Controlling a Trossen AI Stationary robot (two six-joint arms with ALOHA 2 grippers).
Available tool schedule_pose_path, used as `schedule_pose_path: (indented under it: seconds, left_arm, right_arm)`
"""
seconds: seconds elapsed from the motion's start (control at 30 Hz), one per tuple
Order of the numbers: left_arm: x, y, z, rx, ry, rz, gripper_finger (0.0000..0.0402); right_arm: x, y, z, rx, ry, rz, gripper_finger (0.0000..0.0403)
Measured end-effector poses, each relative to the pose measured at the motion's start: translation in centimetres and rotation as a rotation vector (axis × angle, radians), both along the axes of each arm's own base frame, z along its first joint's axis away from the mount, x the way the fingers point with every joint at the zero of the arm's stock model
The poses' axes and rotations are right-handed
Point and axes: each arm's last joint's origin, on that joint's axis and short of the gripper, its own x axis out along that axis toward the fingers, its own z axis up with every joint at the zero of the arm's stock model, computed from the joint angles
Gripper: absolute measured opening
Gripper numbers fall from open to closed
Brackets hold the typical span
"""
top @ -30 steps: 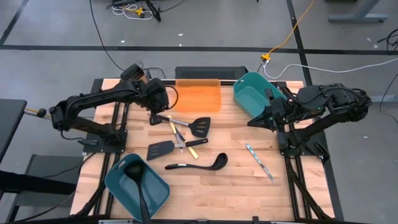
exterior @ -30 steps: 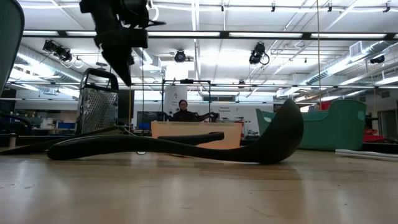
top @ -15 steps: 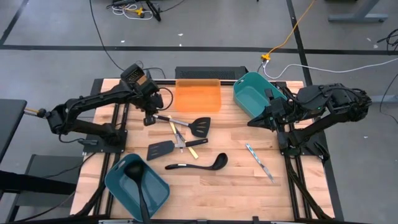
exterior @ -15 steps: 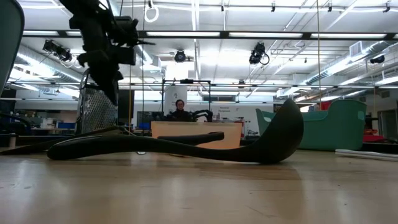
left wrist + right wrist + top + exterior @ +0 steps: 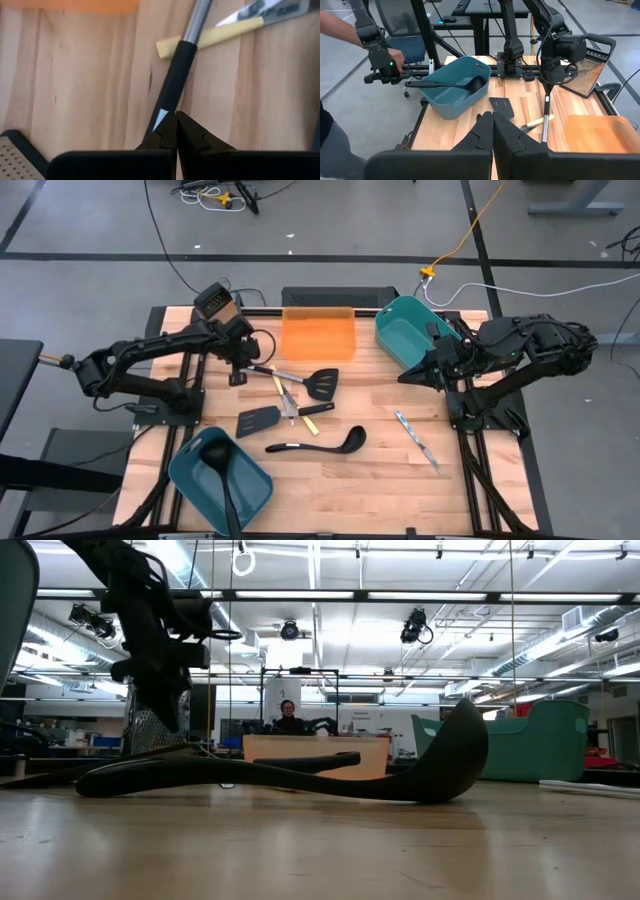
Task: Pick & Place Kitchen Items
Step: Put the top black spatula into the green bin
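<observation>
Left tool [image 5: 238, 372] moved toward table [image 5: 380, 470] edge, wood planks, lab behind

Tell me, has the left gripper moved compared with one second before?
Yes. In the high view the left gripper has shifted left, away from the flat orange tray, toward the table's left edge.

One ladle [image 5: 318, 445] lies between two bins [image 5: 220, 480] [image 5: 412, 330].

spatula [image 5: 172, 82] handle end hidden, blade cropped
</observation>
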Motion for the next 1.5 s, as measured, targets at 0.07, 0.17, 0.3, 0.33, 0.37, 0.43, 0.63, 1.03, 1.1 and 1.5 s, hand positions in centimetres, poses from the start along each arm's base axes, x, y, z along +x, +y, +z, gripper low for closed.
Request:
schedule_pose_path:
  seconds: [0.07,0.17,0.3,0.33,0.37,0.43,0.63,1.03,1.1,1.5]
  left_arm:
    - [-0.1,-0.1,-0.3,0.005,0.012,-0.012,0.0002]
    - [-0.2,0.0,-0.5,0.031,0.022,-0.026,0.0008]
    - [-0.3,-0.1,-0.7,0.052,0.043,-0.034,0.0019]
    - [-0.3,-0.1,-0.7,0.052,0.043,-0.034,0.0021]
    - [-0.3,-0.1,-0.7,0.052,0.045,-0.036,0.0023]
    - [-0.3,-0.1,-0.8,0.058,0.05,-0.061,0.0029]
    - [-0.3,-0.2,-0.8,0.073,0.06,-0.096,0.0062]
    - [0.0,-0.6,-0.8,0.084,0.078,-0.119,0.0183]
    - [0.0,-0.7,-0.8,0.084,0.078,-0.12,0.0203]
    - [0.1,-0.7,-1.4,0.05,0.116,-0.115,0.0257]
  right_arm:
    - [0.0,0.0,0.0,0.0,0.0,-0.001,0.0002]
    - [0.0,0.0,0.0,0.0,0.0,-0.001,0.0002]
    - [0.0,0.0,0.0,-0.001,0.0,-0.001,0.0002]
    - [0.0,0.0,0.0,-0.001,0.0,-0.001,0.0002]
    - [0.0,0.0,0.0,-0.001,0.0,-0.001,0.0002]
    - [0.0,0.0,0.0,-0.001,0.0,-0.001,0.0002]
    - [0.0,0.0,0.0,-0.001,-0.001,-0.001,0.0002]
    - [0.0,0.0,0.0,-0.001,-0.001,-0.001,0.0002]
    - [0.0,0.0,0.0,-0.001,-0.001,-0.001,0.0002]
    - [0.0,0.0,0.0,-0.001,0.0,-0.001,0.0002]
